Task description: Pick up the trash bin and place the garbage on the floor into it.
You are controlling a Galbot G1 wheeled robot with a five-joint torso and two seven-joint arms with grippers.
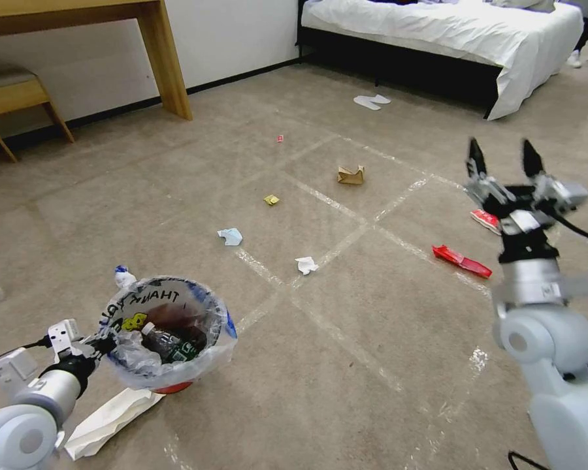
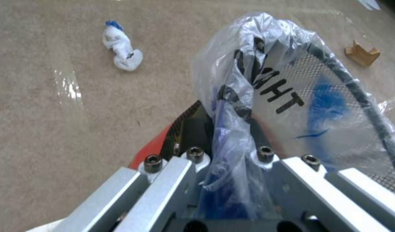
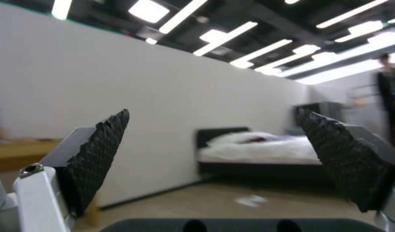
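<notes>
The trash bin (image 1: 174, 388), a small red bucket lined with a clear "THANK YOU" bag (image 2: 266, 58), is at the lower left of the head view. A green-labelled bottle (image 1: 170, 343) lies inside it. My left gripper (image 1: 104, 343) is shut on the bin's rim and bag (image 2: 225, 129). I cannot tell whether the bin touches the floor. Garbage lies scattered on the carpet: white tissues (image 1: 306, 264) (image 1: 230, 236), a yellow scrap (image 1: 271, 200), a brown paper bag (image 1: 350, 175) and red wrappers (image 1: 462, 261). My right gripper (image 1: 503, 156) is raised at the right, open and holding nothing (image 3: 214, 129).
A folded white paper (image 1: 111, 418) lies beside the bin, and a blue-tipped tissue (image 2: 122, 51) just beyond it. A wooden table leg (image 1: 166, 59) and stool (image 1: 13, 91) stand far left. A bed (image 1: 451, 32) with white slippers (image 1: 371, 101) before it is at the back.
</notes>
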